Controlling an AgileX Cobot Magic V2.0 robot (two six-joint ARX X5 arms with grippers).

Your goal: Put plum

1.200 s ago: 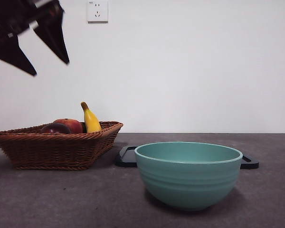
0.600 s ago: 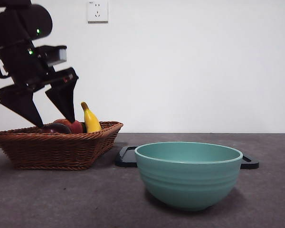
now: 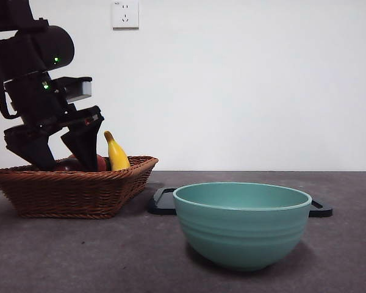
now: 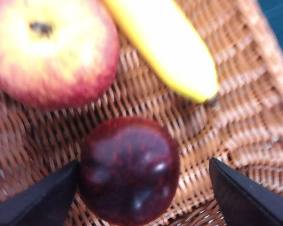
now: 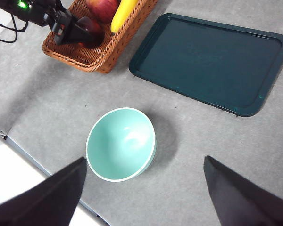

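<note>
The plum, dark maroon and glossy, lies in the wicker basket. My left gripper is open, with one jaw on each side of the plum; I cannot tell whether they touch it. In the front view the left gripper reaches down into the basket at the left, and the plum barely shows over the rim. The right wrist view shows the plum in the basket too. My right gripper is open and empty, high above the table.
A red-yellow apple and a yellow banana lie beside the plum in the basket. A teal bowl stands at the front centre. A dark green tray lies flat behind it, to the basket's right.
My left gripper has come down from the top left into the basket. Its open jaws now stand on both sides of the plum.
</note>
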